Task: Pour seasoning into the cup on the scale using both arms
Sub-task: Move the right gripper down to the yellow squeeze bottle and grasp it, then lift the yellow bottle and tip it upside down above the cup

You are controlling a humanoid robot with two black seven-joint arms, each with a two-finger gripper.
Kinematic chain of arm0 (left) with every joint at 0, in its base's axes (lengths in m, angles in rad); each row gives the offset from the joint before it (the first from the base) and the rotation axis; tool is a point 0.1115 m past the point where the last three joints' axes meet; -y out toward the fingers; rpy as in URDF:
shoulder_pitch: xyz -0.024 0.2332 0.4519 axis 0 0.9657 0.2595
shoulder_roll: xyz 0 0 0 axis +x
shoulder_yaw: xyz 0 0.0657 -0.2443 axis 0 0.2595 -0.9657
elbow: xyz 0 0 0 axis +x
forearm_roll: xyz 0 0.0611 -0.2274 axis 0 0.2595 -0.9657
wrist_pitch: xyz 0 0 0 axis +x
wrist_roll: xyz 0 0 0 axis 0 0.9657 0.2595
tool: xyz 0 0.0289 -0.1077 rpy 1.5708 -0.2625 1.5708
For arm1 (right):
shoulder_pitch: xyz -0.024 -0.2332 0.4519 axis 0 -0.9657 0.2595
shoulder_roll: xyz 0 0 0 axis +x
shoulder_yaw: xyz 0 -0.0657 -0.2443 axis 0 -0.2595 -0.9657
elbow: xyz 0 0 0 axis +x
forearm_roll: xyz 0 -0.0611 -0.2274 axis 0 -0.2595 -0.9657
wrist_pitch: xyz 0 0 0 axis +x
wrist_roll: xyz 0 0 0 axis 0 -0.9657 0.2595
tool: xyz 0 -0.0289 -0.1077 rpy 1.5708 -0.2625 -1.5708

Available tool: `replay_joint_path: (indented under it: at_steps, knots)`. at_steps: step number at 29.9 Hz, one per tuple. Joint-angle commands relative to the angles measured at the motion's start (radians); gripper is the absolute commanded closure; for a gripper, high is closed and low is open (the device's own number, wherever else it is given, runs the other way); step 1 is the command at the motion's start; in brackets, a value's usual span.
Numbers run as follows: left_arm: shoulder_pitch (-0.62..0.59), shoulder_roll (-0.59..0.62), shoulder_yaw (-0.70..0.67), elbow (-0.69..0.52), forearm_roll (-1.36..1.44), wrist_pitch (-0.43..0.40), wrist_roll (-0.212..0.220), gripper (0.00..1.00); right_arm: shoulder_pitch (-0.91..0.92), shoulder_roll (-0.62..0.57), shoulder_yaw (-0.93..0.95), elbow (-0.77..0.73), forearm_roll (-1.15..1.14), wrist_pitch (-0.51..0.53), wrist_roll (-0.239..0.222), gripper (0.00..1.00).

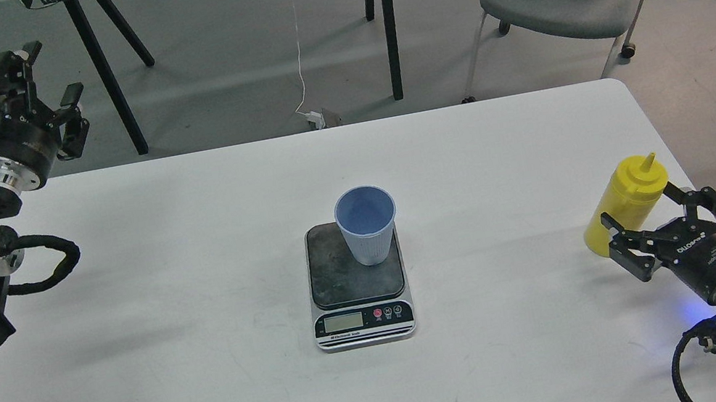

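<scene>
Seasoning is not yet poured: our left gripper hangs apart and empty beyond the worktop, and the cup waits on the scale. Far right, our right gripper spreads around the seasoning bottle, unlifted.

White lettering reading "ROBOTIQ" was seen on the body of the right gripper. A line of small white print was located on the front panel of the scale, below the LCD; it could not be read.
</scene>
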State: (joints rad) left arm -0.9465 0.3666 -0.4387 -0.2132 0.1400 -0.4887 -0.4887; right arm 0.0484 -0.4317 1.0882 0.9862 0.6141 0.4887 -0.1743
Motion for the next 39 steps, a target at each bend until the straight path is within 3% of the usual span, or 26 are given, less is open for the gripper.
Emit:
replay_joint_path:
  at_steps: [1, 4, 6, 9, 12, 14, 22, 31, 36, 39]
  knots:
    - [0.0, 0.002, 0.0, 0.0, 0.001, 0.0, 0.0, 0.24, 0.03, 0.074, 0.004, -0.029, -0.048, 0.0, 0.002, 0.03]
    - [0.009, 0.002, 0.0, -0.002, 0.0, 0.0, 0.0, 0.24, 0.053, 0.116, 0.009, -0.049, -0.089, 0.0, 0.044, 0.28]
    - [0.011, 0.006, 0.0, -0.002, 0.0, 0.0, 0.0, 0.24, 0.056, 0.128, 0.013, -0.06, -0.14, 0.0, 0.108, 0.41]
    - [0.012, 0.023, 0.0, -0.009, 0.0, 0.0, 0.0, 0.24, 0.056, 0.131, 0.031, -0.061, -0.232, 0.0, 0.177, 0.44]
    - [0.012, 0.028, 0.0, -0.009, 0.0, 0.0, 0.0, 0.24, 0.048, 0.131, 0.042, -0.055, -0.266, 0.0, 0.191, 0.48]
    - [0.012, 0.028, -0.002, -0.009, 0.0, 0.0, 0.0, 0.24, 0.048, 0.129, 0.045, -0.058, -0.27, 0.0, 0.191, 0.86]
    - [0.005, 0.026, -0.003, -0.011, 0.0, 0.0, 0.0, 0.24, 0.126, 0.09, 0.058, -0.058, -0.374, 0.0, 0.19, 0.86]
    - [-0.035, 0.008, 0.002, -0.011, 0.003, 0.0, 0.0, 0.24, 0.614, 0.057, 0.012, -0.061, -1.187, 0.0, 0.19, 0.85]
    - [-0.046, -0.024, 0.005, -0.011, 0.003, 0.0, 0.0, 0.24, 0.835, 0.143, -0.212, -0.041, -1.445, 0.0, 0.202, 0.86]
    - [-0.048, -0.028, 0.003, -0.011, 0.003, 0.0, 0.0, 0.24, 0.921, 0.165, -0.326, -0.018, -1.632, 0.0, 0.242, 0.86]
